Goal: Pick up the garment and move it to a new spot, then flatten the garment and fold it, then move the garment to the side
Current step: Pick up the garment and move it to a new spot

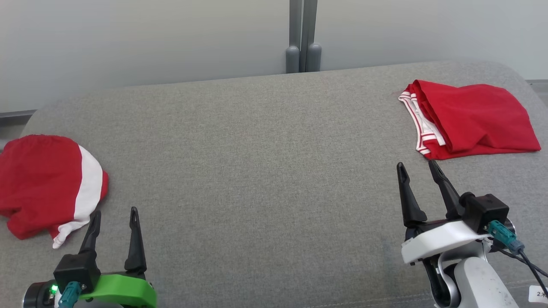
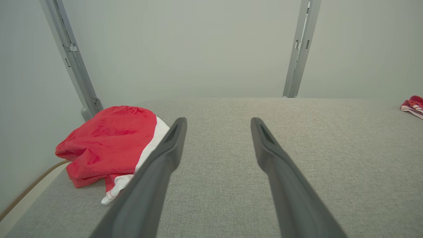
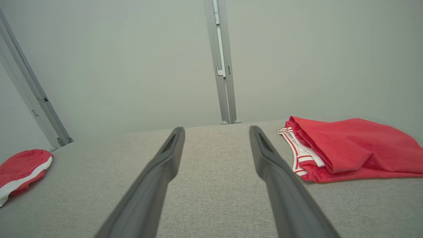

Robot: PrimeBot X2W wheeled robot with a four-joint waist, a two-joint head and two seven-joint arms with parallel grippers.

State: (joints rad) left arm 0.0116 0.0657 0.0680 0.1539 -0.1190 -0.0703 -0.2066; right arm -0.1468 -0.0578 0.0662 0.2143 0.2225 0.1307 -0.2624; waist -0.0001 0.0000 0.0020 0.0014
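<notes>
Head view. Crumpled garment (image 1: 43,179), red with a white band (image 1: 87,184), lies heaped at 8 o'clock on the grey table (image 1: 257,171), close to its left edge. It is judged to be the piece awaiting work. Left end effector (image 1: 114,211), at 7 o'clock, has its fingers apart and empty, with the outer fingertip just beside the garment's trailing white corner (image 1: 60,239). Right end effector (image 1: 416,163), at 4 o'clock, is likewise spread and empty. Its tip is just beside the near hem of a folded garment (image 1: 475,119) at 2 o'clock, which looks finished.

Hazards for you to watch:
(a) Closing on the white corner alone would likely lift a single layer, so the heap would unroll twisted and be harder to flatten.
(b) A descent too deep may pinch the table's cloth cover along with the garment.
(c) A sideways nudge toward 9 o'clock could push the heap over the edge.
(d) Any forward reach of the right end effector risks snagging and spoiling the folded garment.
(e) Two similar red pieces invite picking the wrong one.
</notes>
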